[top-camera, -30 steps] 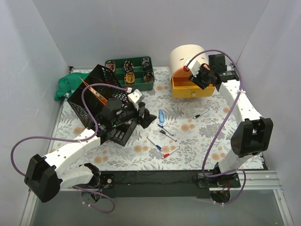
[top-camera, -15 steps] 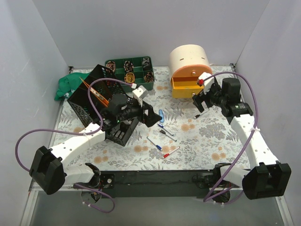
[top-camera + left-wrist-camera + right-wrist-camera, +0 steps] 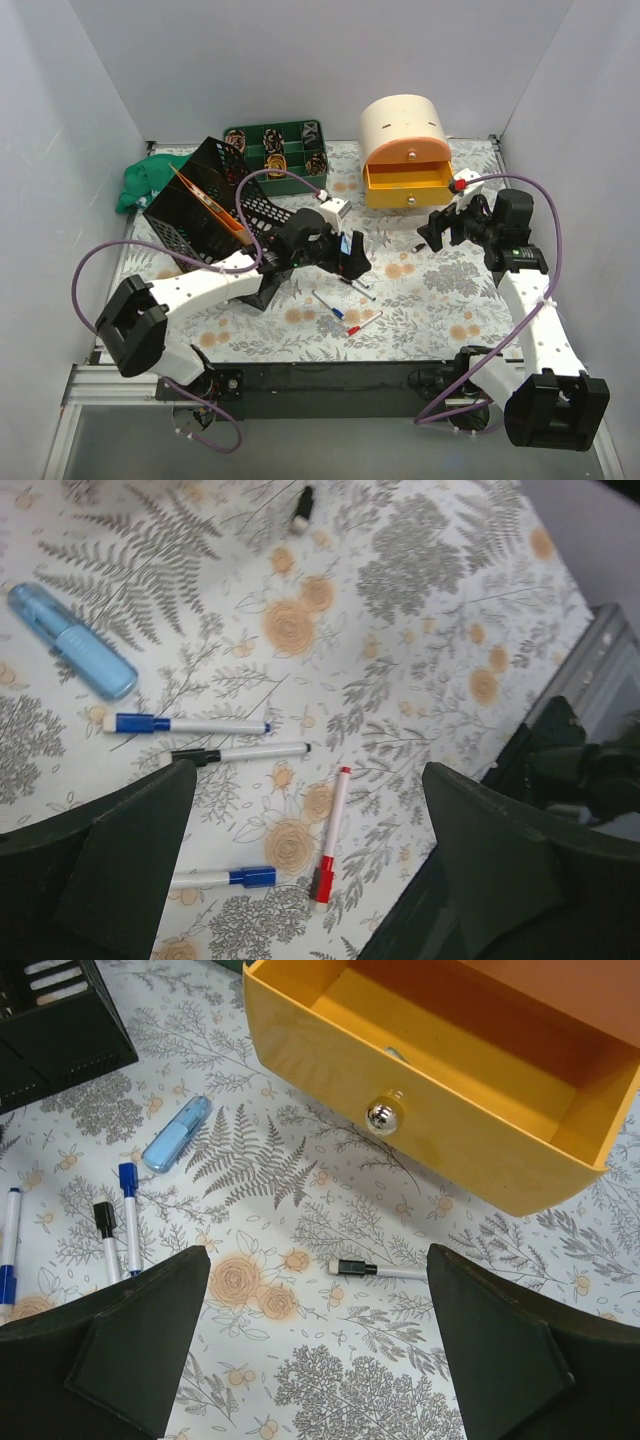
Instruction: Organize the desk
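The desk (image 3: 420,300) fills the floor of the cell, its floral top lying flat under both arms. Loose on its middle lie four pens (image 3: 240,752) and a blue tube (image 3: 72,640) — scattered at odd angles, so they read as the clutter to clear. A fifth pen (image 3: 375,1271) lies alone just near of the yellow drawer (image 3: 440,1135), which stands pulled out at the far right, likely to receive them. The left gripper (image 3: 308,785) hangs over the pen cluster, jaws spread wide and holding nothing, posed to pick. The right gripper (image 3: 318,1260) — equally wide, empty — hovers above the lone pen. Far left stand the black wire rack (image 3: 180,225) and green tray (image 3: 268,127).
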Motion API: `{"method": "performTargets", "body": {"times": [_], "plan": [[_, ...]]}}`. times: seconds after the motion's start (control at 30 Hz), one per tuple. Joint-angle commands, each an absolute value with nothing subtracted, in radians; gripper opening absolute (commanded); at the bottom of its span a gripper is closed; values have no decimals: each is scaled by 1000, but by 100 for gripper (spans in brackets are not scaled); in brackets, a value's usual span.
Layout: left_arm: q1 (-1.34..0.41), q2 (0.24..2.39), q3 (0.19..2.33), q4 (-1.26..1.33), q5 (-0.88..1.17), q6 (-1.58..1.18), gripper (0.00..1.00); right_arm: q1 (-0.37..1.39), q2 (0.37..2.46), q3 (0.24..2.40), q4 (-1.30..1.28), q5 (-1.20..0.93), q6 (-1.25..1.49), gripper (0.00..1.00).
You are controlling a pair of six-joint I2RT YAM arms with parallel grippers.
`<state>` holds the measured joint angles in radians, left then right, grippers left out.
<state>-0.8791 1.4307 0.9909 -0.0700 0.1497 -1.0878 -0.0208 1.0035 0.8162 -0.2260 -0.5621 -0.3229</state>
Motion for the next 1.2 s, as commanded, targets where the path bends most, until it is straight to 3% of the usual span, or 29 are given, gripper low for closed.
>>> {"method": "performTargets", "body": {"times": [0.0, 0.37, 0.73, 0.87, 1.0, 1.17], "plan": [[-885, 1505, 1046, -147, -37, -1140, 98, -35, 954, 802, -153, -617, -288, 98], [-887, 1762, 1218, -251, -270, -1212, 98, -43, 940, 792, -138, -626, -276, 98], [-887, 1973, 1428, -393, -344, -1180, 95, -48, 937, 787, -132, -621, -270, 98], [-887, 2032, 1483, -448, -362, -1163, 87, -49, 931, 785, -132, -623, -267, 98], [-887, 2059, 1519, -463, -379, -1155, 63, -51, 933, 784, -129, -624, -264, 98], [-887, 2092, 1549, -486, -405, -1135, 61, -54, 942, 782, -129, -624, -262, 98]]}}
